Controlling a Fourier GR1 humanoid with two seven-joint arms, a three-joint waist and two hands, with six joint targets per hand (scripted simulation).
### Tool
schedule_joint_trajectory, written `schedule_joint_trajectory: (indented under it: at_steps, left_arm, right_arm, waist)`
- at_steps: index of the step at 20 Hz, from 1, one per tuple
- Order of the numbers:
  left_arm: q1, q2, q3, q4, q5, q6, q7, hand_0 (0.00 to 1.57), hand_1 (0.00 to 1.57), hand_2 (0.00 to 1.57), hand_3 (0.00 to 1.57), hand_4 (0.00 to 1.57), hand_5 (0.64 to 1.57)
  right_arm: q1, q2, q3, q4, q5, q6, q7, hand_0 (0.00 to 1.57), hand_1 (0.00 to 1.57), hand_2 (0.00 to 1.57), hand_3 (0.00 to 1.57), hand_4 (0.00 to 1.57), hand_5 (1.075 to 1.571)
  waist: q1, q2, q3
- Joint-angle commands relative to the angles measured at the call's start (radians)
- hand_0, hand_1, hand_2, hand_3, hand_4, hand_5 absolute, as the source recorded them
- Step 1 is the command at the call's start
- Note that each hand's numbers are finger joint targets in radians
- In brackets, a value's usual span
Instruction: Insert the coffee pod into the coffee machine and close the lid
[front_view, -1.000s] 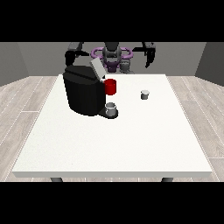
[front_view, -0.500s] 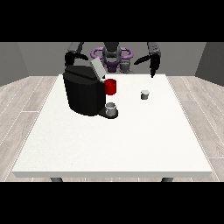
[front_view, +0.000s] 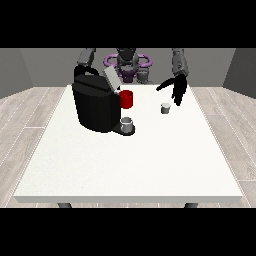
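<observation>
Going from the near edge, we see the white table bare across its whole front half. Past the middle, on the left part of the table, stands the black coffee machine, a bulky body with a low base plate reaching towards the centre. On that plate sits a small grey cup, upright, mouth up; we cannot tell whether anything is in it. A red part sticks out of the machine's side just above the cup. The machine's lid is raised, a pale flap tilted up and away towards the far edge.

To the right of the machine, well apart from it and nearer the far edge, the coffee pod stands alone on the table. It is a small grey cup shape, upright, its long axis vertical and its wider end up. Nothing lies between it and the machine.

Just behind the pod and a little to its right, we see the hand at the view's right hanging above the table, fingers straight and spread, pointing down, holding nothing and not touching the pod.

The hand at the view's left is behind the machine's far top corner and mostly hidden; we cannot tell how its fingers lie.
</observation>
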Motion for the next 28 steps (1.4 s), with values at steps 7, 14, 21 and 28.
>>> schedule_joint_trajectory:
  at_steps: [7,14,21,28]
  left_arm:
    - [-0.165,0.105,0.027,0.29,-0.116,0.0,-0.058,0.0,0.0,0.0,0.0,0.0,1.571]
    - [-0.255,0.138,0.008,0.434,-0.183,-0.024,-0.081,0.0,0.0,0.0,0.0,0.0,1.571]
    - [-0.322,0.102,-0.009,0.481,-0.221,-0.033,-0.045,0.0,0.0,0.0,0.0,0.0,1.571]
    - [-0.301,0.104,-0.016,0.556,-0.258,-0.017,-0.123,0.0,0.0,0.59,0.37,0.0,1.571]
  right_arm:
    - [-0.091,-0.026,-0.027,0.017,0.001,-0.003,0.026,0.0,0.0,0.0,0.0,0.52,1.571]
    - [-0.108,0.0,-0.008,0.048,0.034,-0.03,-0.023,0.0,0.0,0.0,0.0,0.26,1.571]
    - [-0.161,-0.001,-0.058,0.132,0.012,-0.041,-0.054,0.0,0.0,0.0,0.0,0.39,1.571]
    - [-0.118,0.019,-0.019,0.09,0.045,-0.075,-0.005,0.0,0.0,0.0,0.0,0.4,1.571]
  waist:
    - [-0.048,0.104,-0.0001]
    - [-0.054,0.152,-0.0001]
    - [-0.044,0.154,0.0003]
    - [-0.05,0.133,-0.0005]
